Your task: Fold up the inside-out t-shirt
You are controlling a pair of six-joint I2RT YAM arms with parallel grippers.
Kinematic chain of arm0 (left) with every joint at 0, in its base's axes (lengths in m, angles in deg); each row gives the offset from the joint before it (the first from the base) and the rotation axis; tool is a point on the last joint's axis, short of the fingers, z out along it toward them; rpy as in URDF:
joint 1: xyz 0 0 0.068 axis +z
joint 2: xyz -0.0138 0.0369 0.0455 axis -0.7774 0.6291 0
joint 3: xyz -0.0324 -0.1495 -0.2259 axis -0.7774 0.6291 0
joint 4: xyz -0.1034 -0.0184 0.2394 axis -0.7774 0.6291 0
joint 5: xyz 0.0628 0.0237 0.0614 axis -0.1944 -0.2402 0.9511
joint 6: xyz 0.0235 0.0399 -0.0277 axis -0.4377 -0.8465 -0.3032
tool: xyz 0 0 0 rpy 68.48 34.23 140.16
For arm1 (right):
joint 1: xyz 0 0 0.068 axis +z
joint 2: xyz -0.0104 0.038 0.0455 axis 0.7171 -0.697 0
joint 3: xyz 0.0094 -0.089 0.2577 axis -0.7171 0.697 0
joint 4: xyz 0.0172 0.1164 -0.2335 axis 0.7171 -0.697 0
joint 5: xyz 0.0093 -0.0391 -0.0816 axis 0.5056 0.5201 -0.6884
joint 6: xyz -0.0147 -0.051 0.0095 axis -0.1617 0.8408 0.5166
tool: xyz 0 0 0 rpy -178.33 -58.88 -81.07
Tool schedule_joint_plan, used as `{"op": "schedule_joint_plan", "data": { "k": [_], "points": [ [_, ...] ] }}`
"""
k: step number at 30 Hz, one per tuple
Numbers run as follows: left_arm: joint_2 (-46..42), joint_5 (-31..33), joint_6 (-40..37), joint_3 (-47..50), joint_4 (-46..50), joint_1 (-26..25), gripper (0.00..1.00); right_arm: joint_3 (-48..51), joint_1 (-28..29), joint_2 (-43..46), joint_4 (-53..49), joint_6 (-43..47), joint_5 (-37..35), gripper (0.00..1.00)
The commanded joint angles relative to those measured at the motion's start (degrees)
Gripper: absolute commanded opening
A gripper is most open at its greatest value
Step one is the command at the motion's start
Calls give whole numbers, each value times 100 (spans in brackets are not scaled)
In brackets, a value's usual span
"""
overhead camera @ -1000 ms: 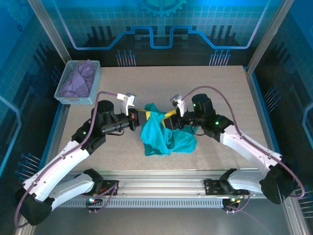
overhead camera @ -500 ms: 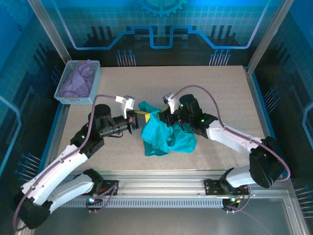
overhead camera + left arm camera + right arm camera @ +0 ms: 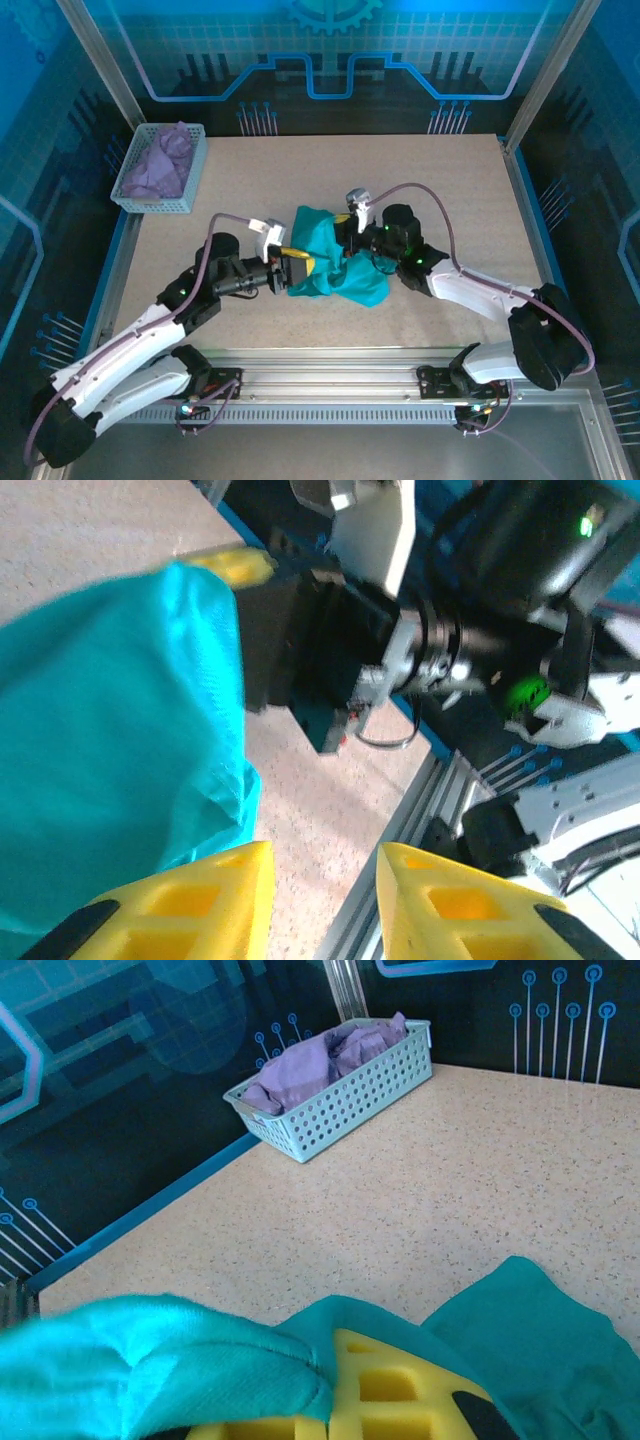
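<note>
Inside-out t-shirt hangs bunched over the table, nearer its near edge. From above we see only part of its crumpled outline. Left wrist view shows us the left gripper spread, cloth beside one finger; right wrist view, the right gripper pinching a teal fold.

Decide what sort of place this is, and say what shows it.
Probably a robotics lab test cell: left arm and right arm bolted to a metal rail at the table edge, blue circuit-patterned panels around, a teal t-shirt between them.
</note>
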Motion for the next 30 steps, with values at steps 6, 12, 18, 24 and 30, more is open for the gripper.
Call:
{"op": "schedule_joint_plan", "data": {
  "k": [6,12,18,24,30],
  "points": [
    [387,-168,787,-315,-201,310,41,46,-47,382,251,-28,-113,0],
    [100,1287,-388,-374,780,-313,56,-343,-46,378,-577,-407,-405,0],
    [406,2549,-816,-52,949,-656,71,-605,-38,328,-1003,-974,-414,0],
    [793,2593,-800,-62,296,-659,68,-671,-24,344,-1101,-1133,-388,0],
    [858,2384,-800,-148,243,-646,55,-661,-47,444,-1360,-1009,-503,0]
  ]
}}
